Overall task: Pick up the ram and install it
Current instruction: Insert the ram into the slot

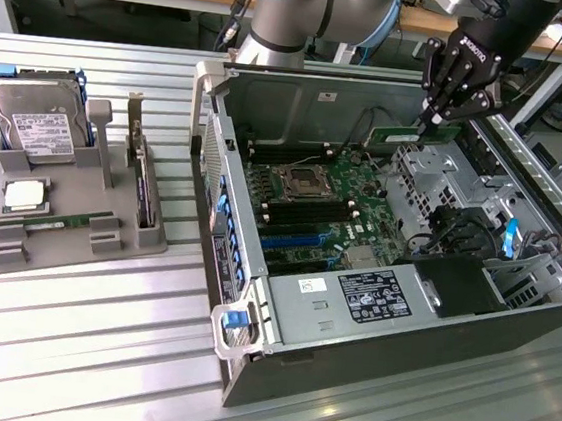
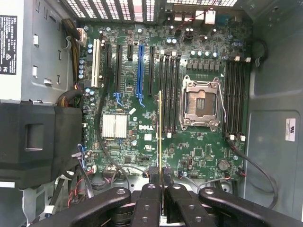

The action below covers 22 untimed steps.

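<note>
Your fingers [image 2: 152, 188] are standing almost shut, and they are pinching the ram [image 2: 160, 137] by its upper edge. Because of this, the stick is hanging edge-on below them with its contact side pointing down to the board. I judge you are holding it this way so that it can go straight down into a slot. In the wrist view the ram is lining up with the black memory slots [image 2: 169, 94], just beside the processor socket [image 2: 201, 105] on the motherboard [image 2: 203, 151], but it is apart from them and not seated. In the exterior view it is hovering over the far side of the open computer case [image 1: 348, 333], near its back wall. The second ram [image 1: 64, 220] is lying in the gray holder [image 1: 5, 254], near the edge of the surface [image 1: 95, 352] at the exterior view's left.
</note>
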Tool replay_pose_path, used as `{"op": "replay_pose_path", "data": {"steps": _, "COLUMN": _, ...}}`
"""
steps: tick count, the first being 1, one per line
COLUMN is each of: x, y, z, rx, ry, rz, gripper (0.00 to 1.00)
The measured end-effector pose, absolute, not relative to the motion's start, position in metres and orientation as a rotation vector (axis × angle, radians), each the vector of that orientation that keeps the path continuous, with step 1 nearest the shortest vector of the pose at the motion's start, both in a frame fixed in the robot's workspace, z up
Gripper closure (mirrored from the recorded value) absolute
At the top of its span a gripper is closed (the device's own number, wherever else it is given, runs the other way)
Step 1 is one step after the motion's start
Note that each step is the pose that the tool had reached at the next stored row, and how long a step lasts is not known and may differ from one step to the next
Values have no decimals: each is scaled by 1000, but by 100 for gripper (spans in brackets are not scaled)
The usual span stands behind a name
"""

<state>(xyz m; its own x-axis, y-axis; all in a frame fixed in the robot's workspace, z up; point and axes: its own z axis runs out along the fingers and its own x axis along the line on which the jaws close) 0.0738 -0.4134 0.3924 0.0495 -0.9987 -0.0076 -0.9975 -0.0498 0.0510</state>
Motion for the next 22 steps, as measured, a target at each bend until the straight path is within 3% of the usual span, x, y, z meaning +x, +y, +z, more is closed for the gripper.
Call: {"op": "replay_pose_path", "data": {"steps": 22, "x": 74, "y": -413, "z": 387, "rx": 2253, "ry": -2143, "rz": -63, "gripper": 88}}
